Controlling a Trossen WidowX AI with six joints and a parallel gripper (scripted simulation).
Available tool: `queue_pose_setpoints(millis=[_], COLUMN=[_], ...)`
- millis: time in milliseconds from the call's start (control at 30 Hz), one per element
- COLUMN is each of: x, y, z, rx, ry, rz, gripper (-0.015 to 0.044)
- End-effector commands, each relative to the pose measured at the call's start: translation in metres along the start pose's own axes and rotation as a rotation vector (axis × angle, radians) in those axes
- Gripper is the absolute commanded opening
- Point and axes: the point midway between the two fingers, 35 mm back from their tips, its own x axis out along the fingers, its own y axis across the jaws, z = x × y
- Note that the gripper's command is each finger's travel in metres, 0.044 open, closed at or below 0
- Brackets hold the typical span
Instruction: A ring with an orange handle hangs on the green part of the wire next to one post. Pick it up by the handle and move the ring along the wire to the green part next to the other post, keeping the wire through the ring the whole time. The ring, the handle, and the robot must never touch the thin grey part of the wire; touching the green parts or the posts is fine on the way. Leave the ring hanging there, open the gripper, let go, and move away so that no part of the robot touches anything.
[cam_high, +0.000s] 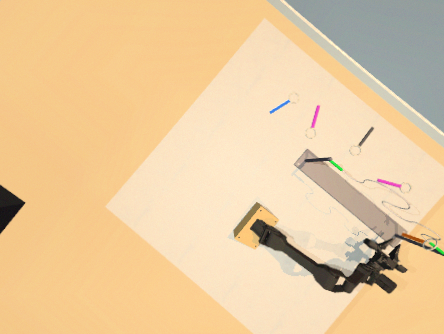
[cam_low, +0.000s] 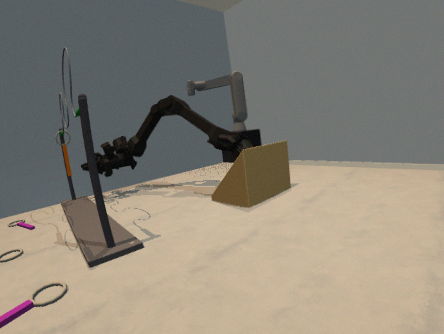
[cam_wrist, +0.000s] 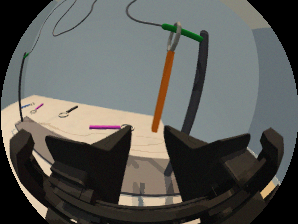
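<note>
The ring (cam_high: 424, 241) (cam_wrist: 178, 36) hangs on the green part (cam_high: 438, 249) (cam_wrist: 191, 34) beside the far post (cam_low: 72, 187) (cam_wrist: 197, 85), with the wire through it. Its orange handle (cam_high: 412, 238) (cam_low: 67, 160) (cam_wrist: 163, 92) points down. My gripper (cam_low: 85, 166) (cam_wrist: 147, 129) is partly open and empty, at about the height of the handle's lower part. In the wrist view the handle's lower end shows beyond the fingertips, right of the middle of the gap. The other green part (cam_high: 335, 165) (cam_low: 78, 113) (cam_wrist: 26, 56) meets the other post (cam_high: 317, 160) (cam_low: 92, 165) (cam_wrist: 20, 92).
The thin grey wire (cam_wrist: 145, 21) loops high between the posts. Both posts stand on a long grey base (cam_high: 350, 195) (cam_low: 90, 225). Loose rings with blue (cam_high: 279, 107), magenta (cam_high: 315, 116) and dark (cam_high: 366, 136) handles lie beyond it. My arm stands on a wooden block (cam_low: 265, 172).
</note>
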Motion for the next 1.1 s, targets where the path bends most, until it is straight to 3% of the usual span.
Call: queue_pose_setpoints(millis=[0, 400, 633, 1067], x=[-0.034, -0.033, 0.014, 0.024], y=[-0.005, -0.008, -0.016, -0.017], z=[-0.05, -0.051, -0.005, -0.004], rx=[0.167, 0.176, 0.177, 0.178], ry=[0.018, 0.019, 0.016, 0.015], rz=[0.014, 0.015, 0.011, 0.011], gripper=[0.016, 0.016, 0.016, 0.016])
